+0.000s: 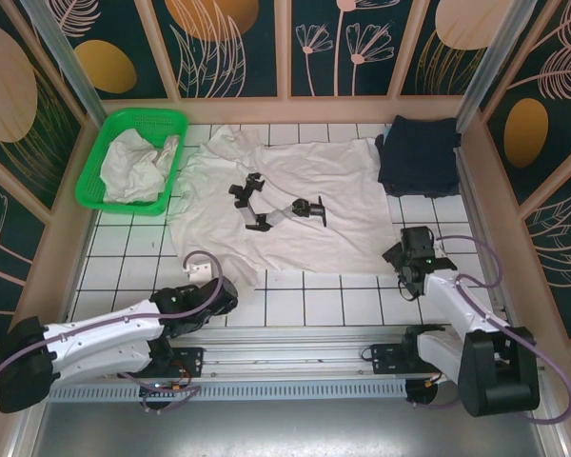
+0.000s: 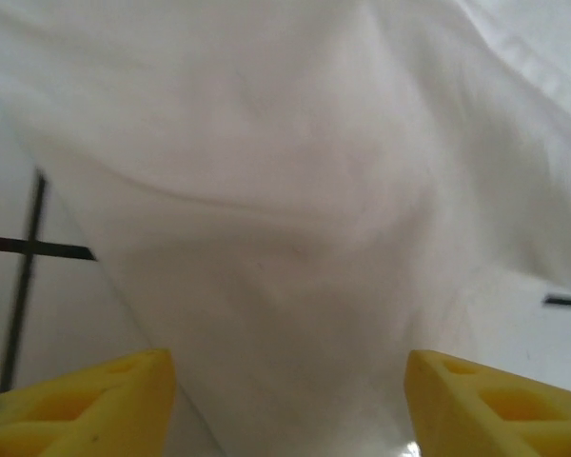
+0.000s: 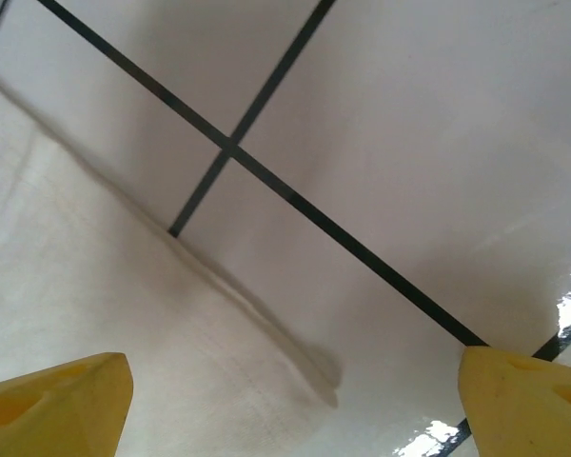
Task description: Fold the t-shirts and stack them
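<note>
An off-white t-shirt (image 1: 295,190) lies spread flat in the middle of the tiled table, with a black and grey figure (image 1: 266,208) on its chest. My left gripper (image 1: 207,278) sits low at the shirt's near left corner. In the left wrist view its yellow fingers (image 2: 86,400) stand apart with wrinkled fabric (image 2: 285,209) between and ahead of them. My right gripper (image 1: 411,255) is at the shirt's near right corner. Its fingers (image 3: 528,400) are wide apart over the hem (image 3: 124,314) and bare tile. A folded dark navy t-shirt (image 1: 419,154) rests at the back right.
A green mesh basket (image 1: 105,186) at the back left holds a crumpled white t-shirt (image 1: 138,167). Patterned walls enclose the table on three sides. Bare tiles (image 1: 305,305) run between the shirt and the arm bases.
</note>
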Motion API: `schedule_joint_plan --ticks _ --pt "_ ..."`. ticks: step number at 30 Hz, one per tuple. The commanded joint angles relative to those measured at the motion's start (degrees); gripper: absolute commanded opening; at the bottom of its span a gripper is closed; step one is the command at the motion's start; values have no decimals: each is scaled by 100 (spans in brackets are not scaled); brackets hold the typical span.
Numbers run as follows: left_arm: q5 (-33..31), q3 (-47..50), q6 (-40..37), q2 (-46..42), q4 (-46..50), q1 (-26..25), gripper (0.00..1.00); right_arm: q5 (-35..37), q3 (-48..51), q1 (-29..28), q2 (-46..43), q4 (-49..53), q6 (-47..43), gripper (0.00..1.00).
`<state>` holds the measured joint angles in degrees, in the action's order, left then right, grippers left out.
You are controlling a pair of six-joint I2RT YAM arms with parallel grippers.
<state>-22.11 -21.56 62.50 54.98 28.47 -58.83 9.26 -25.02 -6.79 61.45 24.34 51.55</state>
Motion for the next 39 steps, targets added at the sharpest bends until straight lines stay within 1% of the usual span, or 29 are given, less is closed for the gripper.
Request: schedule_joint_plan --ticks 1,4,6,9,11,13,15,18,20,24,25,27,30,32,35,39 --pt "820 -15 -307 275 -242 -5 60 214 -128 55 200 245 -29 87" --pt "1004 157 -349 434 -528 -4 58 -4 -152 49 418 37 -96 85" --pt "1054 270 -354 414 -694 0 53 -44 -194 54 589 -17 -113 83" --pt "1026 341 -316 246 -687 0 40 -518 -231 42 799 -130 -215 76" --pt "1012 388 -309 62 -726 -5 35 -701 -232 24 833 -78 -192 75" --pt "1020 429 -322 -119 -802 -5 31 -670 -269 -3 779 111 -114 75" --pt "1021 425 -388 -238 -850 -1 24 -595 -332 -30 659 315 -85 75" --pt "960 393 -483 -409 -880 -6 11 -693 -388 -85 507 488 -75 75" --pt "891 358 -493 -530 -837 -5 0 -810 -416 -155 458 578 -51 75" --pt "670 286 -492 -818 -619 -4 0 -811 -292 -337 440 474 46 74" --pt "612 251 -501 -884 -537 -2 0 -996 -248 -357 455 404 60 72" --pt "532 186 -510 -1012 -361 -4 0 -1074 -215 -430 498 336 92 69" --pt "412 144 -502 -1253 -252 -1 0 -970 -206 -530 561 319 103 67" --pt "310 117 -492 -1400 -210 2 0 -901 -199 -517 608 267 68 63" --pt "32 43 -451 -1610 -84 0 0 -865 -217 -503 658 95 -18 52" --pt "-324 -165 -506 -1887 139 3 0 -680 -425 -448 728 47 -222 27"
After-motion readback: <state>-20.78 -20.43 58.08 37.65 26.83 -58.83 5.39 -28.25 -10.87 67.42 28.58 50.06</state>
